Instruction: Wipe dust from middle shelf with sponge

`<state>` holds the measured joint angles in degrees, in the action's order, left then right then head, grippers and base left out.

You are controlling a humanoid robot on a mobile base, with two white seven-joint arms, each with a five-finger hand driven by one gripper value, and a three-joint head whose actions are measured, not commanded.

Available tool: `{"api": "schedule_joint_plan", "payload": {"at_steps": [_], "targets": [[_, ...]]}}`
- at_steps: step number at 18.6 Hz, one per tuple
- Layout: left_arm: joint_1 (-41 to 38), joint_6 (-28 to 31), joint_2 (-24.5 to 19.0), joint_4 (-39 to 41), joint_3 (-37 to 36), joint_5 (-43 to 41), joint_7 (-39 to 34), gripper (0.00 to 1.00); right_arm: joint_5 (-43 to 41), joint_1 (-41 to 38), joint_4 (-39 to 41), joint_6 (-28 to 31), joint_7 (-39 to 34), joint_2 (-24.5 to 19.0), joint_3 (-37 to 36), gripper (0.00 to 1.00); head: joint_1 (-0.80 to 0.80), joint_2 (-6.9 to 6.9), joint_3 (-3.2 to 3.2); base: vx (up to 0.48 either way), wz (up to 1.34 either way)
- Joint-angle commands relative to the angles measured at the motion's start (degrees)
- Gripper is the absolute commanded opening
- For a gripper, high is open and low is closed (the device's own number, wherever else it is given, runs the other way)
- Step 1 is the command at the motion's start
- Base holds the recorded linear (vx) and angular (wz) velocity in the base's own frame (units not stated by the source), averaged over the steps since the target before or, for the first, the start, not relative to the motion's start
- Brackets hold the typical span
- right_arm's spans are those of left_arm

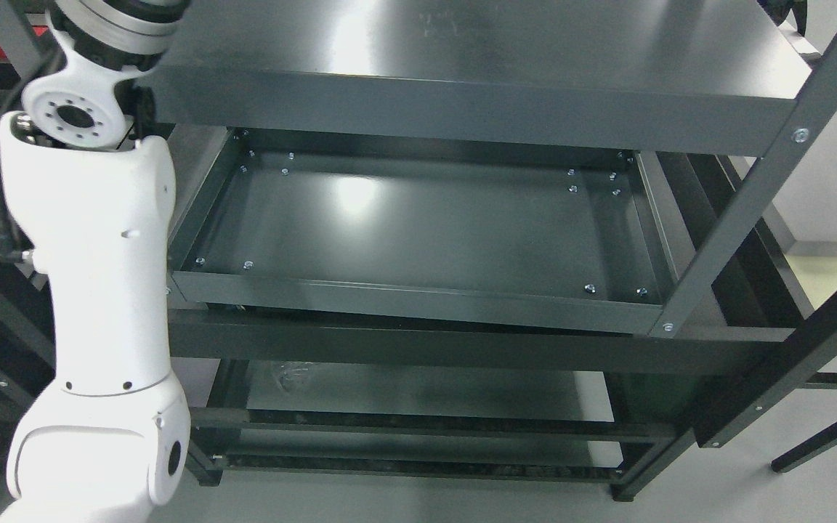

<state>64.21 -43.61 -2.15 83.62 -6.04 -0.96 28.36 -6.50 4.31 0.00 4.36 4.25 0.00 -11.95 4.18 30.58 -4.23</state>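
Note:
A dark grey metal shelving unit fills the head view. Its middle shelf is a shallow tray with a raised rim and small bolts in the corners, and nothing lies on it. My left arm, white with a round joint near the top, rises along the left side of the picture and runs out past the top edge. Its hand is out of frame. No sponge shows anywhere. The right arm is out of view.
The top shelf overhangs the middle one from above. A lower shelf sits beneath, with a faint smear at its left. A slanted upright post crosses at the right. Pale floor shows at the far right.

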Motion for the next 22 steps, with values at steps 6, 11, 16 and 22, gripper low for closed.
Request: {"api": "schedule_joint_plan", "payload": {"at_steps": [6, 11, 16, 22], "targets": [[-28.1, -0.3, 1.1, -0.9, -49.1, 10.3, -9.8, 0.02, 0.0, 0.0, 1.0, 0.0, 0.0, 1.0, 0.0, 1.00, 0.00, 0.00, 0.00, 0.000, 0.00], [-41.5, -0.2, 1.1, -3.6, -46.4, 7.8, -7.3, 0.02, 0.0, 0.0, 1.0, 0.0, 0.0, 1.0, 0.0, 1.00, 0.00, 0.00, 0.00, 0.000, 0.00], [-46.5, 10.2, 1.1, -2.7, -22.5, 6.8, -16.0, 0.01, 0.0, -0.1, 1.0, 0.0, 0.0, 1.0, 0.0, 1.00, 0.00, 0.00, 0.00, 0.000, 0.00], [-46.1, 31.9, 1.1, 6.6, -1.6, 6.9, -29.4, 0.01, 0.0, 0.0, 1.0, 0.0, 0.0, 1.0, 0.0, 1.00, 0.00, 0.00, 0.00, 0.000, 0.00]]}}
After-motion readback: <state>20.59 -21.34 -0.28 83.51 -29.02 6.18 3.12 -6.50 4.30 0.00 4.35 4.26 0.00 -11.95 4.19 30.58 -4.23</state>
